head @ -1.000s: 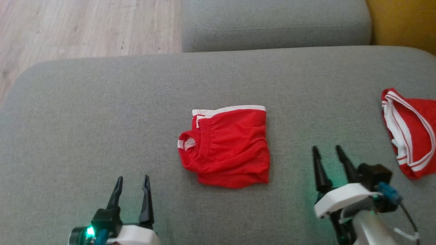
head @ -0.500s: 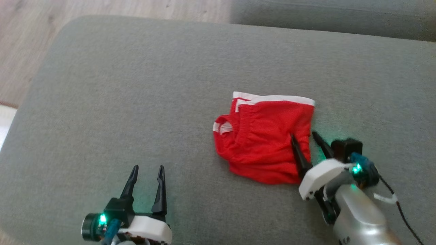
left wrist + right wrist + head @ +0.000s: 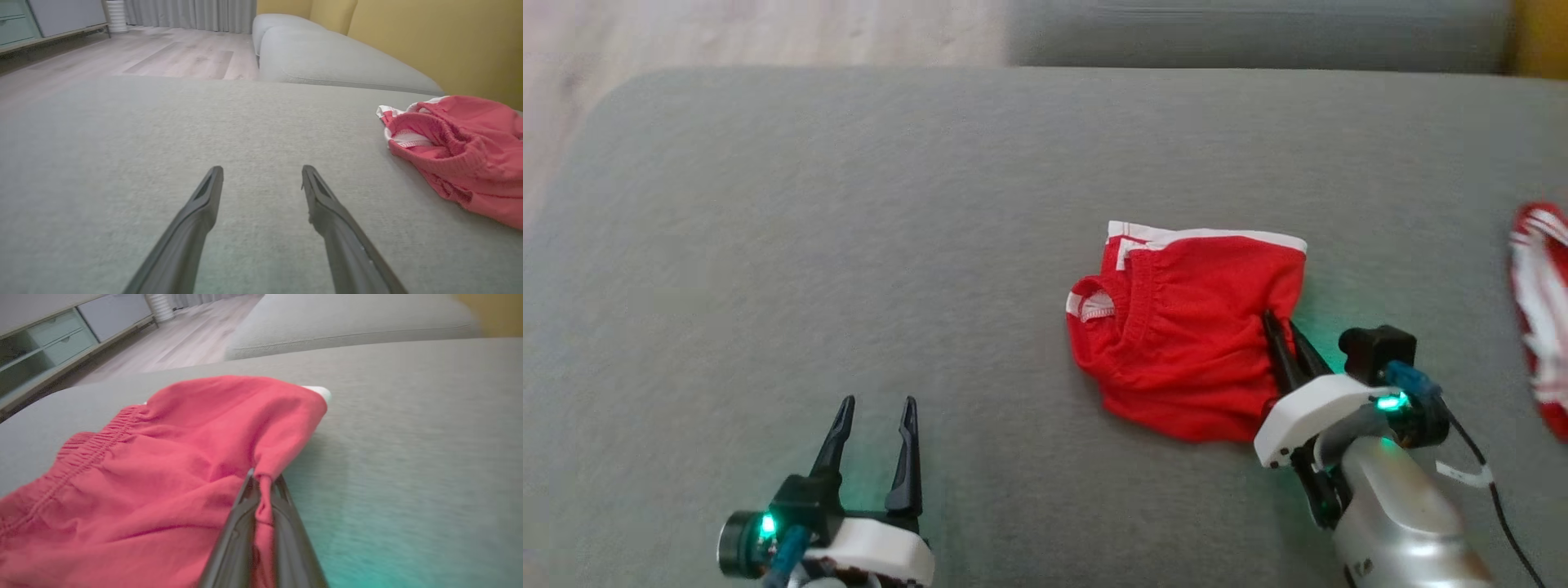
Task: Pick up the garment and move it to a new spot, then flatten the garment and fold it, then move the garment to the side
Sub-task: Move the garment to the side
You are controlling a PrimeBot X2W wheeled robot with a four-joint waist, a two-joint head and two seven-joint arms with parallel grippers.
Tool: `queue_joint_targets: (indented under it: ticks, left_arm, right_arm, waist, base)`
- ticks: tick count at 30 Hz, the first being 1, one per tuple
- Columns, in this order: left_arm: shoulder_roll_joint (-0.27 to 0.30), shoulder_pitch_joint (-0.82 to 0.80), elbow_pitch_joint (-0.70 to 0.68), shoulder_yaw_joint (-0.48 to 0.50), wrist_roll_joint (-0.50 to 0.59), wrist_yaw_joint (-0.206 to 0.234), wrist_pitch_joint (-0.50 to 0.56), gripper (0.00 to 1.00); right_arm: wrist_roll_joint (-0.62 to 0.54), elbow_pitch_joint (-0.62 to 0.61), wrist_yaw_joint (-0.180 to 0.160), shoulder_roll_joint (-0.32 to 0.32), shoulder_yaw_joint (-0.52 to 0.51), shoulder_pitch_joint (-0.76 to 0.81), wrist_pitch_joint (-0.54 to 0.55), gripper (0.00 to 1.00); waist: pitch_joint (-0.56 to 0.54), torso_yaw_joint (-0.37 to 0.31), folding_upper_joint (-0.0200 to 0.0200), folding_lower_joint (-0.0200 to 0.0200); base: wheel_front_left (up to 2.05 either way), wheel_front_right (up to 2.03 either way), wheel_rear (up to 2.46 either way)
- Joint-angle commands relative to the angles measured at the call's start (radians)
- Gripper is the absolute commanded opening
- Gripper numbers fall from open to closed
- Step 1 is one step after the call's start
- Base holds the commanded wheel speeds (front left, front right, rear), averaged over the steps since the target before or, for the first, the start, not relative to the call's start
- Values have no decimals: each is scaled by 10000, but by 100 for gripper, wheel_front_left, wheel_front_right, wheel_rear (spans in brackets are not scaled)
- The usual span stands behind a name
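Grip is on: a second ago your right gripper [image 3: 1281, 321] stood open and clear of the red shorts [image 3: 1184, 343]. Now its jaws are pressed together on a pinch of cloth at their right edge, and the right wrist view shows the fold standing up between the two fingers. The shorts lie in a rumpled, half-folded heap on the grey cushion [image 3: 849, 245], right of its middle, and do not look lifted yet. Your left gripper [image 3: 878, 402] hovers well apart at the lower left, jaws wide and empty. To my eye the pick-up hold is made, so the lift and carry to a new spot come next. Keep clear of the other red garment [image 3: 1539, 310] at the far right.
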Motion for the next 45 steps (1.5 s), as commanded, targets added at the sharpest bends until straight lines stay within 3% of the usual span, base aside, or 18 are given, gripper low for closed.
queue_joint_targets:
  ticks: [1,9,15,21,27,34,40,41,42,43,45]
  left_arm:
    - [37,-318,-328,319,78,-39,-95,100]
    - [37,-696,-358,9,-111,-88,-95,100]
    - [37,-861,-358,-198,-192,-50,-95,100]
    - [37,-996,-299,-217,-272,-39,-95,100]
    - [37,-1188,-125,-177,-82,-92,-95,100]
    - [37,-1408,-30,-91,101,-169,-95,100]
    - [37,-1751,-107,-215,132,-138,-95,100]
    - [37,-1792,-112,-233,139,-125,-95,100]
    - [37,-1823,-109,-228,130,-96,-95,100]
    - [37,-1848,-102,-230,125,-79,-95,100]
    - [37,-1861,-95,-167,98,4,-95,100]
  right_arm:
    - [-89,-397,-9,-3,170,87,-61,0]
    - [10,-935,-9,-3,563,466,-63,0]
    - [76,-967,-9,-3,995,627,-63,0]
    - [-392,-875,-9,-3,982,267,-64,0]
    - [-1237,-608,-9,-378,1034,-784,-64,0]
    - [-1927,144,-9,-1740,1050,-2743,42,0]
    - [-2829,1429,-9,-3455,-238,-4107,235,0]
    - [-3066,1559,-9,-3666,-470,-4204,231,8]
    - [-3260,1656,-9,-3829,-789,-4283,216,81]
    - [-3411,1747,-9,-3932,-1160,-4329,204,100]
    - [-3728,1804,-9,-3983,-1868,-4359,152,100]
  waist:
    - [-351,-1250,0,0]
    - [-429,-3812,0,0]
    - [-227,-4871,0,0]
    - [83,-5006,0,0]
    - [507,-4603,0,0]
    - [1035,-3966,0,0]
    - [1479,-3273,0,0]
    - [1529,-3195,0,0]
    - [1569,-3137,0,0]
    - [1607,-3089,0,0]
    - [1641,-3042,0,0]
  base:
    - [0,0,0]
    - [0,0,0]
    - [0,0,0]
    - [0,0,0]
    - [0,0,0]
    - [0,0,0]
    - [0,0,0]
    - [0,0,0]
    - [0,0,0]
    - [0,0,0]
    - [0,0,0]
